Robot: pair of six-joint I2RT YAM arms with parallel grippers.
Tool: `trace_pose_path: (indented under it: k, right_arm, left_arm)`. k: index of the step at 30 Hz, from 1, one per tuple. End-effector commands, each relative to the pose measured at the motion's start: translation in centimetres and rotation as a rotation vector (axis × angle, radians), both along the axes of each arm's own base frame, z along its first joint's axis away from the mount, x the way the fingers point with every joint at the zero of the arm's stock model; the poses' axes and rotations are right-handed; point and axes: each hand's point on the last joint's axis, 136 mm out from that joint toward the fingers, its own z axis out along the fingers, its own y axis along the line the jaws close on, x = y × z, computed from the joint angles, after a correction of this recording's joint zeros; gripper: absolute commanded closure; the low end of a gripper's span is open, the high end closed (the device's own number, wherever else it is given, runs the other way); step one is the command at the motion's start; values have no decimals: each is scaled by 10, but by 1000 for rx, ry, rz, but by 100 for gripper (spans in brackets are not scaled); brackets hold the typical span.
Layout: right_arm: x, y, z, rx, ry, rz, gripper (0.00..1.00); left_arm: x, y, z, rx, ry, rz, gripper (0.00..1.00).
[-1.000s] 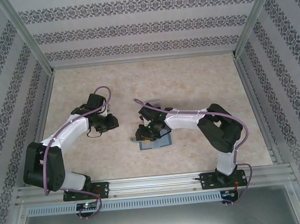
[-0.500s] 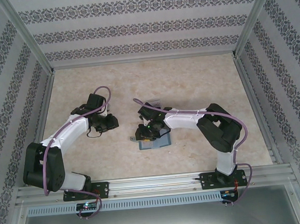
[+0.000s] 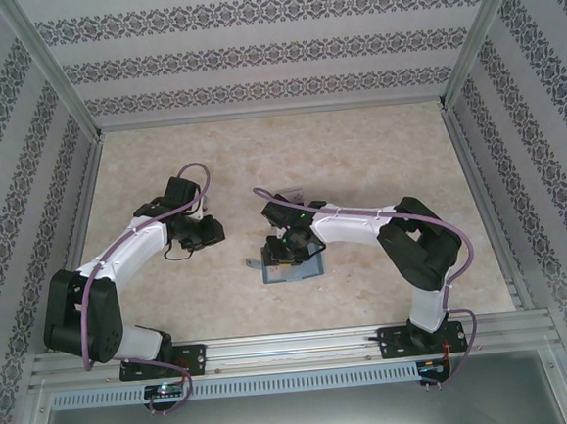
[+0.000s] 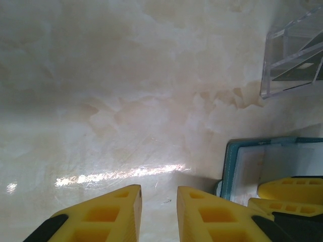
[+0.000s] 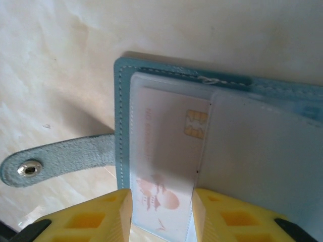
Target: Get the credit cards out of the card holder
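We see the card holder (image 5: 120, 116) lying open on the table (image 3: 377, 155), midway between its side edges and closer to the near edge; 1 pale credit card (image 5: 166, 146) sits in its clear sleeve, chip showing; a clear tray (image 4: 295, 55) stands nearby; patterned walls (image 3: 271, 56) enclose the marbled top; the right pincer (image 5: 161, 204), fingers apart, straddles the card's end; the left pincer (image 4: 159, 199), fingers slightly apart, hovers over bare table just beside the holder.

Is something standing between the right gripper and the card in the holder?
No separate object. The fingers of the right gripper flank the credit card; only the clear sleeve of the card holder covers it.
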Motion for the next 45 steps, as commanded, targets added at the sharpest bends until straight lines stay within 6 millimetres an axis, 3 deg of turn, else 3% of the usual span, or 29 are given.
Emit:
trace_pose_path:
  k: [1,18,28,45]
  right_arm:
    - [-3,-15,8,-95,-34,22,62]
    - [-1,-50,15,-317,-89,71,59]
    - [1,-63,28,-371,-125,69,55]
    - [2,-89,32,-451,-147,55,52]
  left_arm:
    - [0,-11,5,-13,9,-31,75]
    - [1,-38,1,-16,12,-78,75]
    - [0,-46,3,2,9,-99,75]
    - [-1,-68,4,23,10,-148,75]
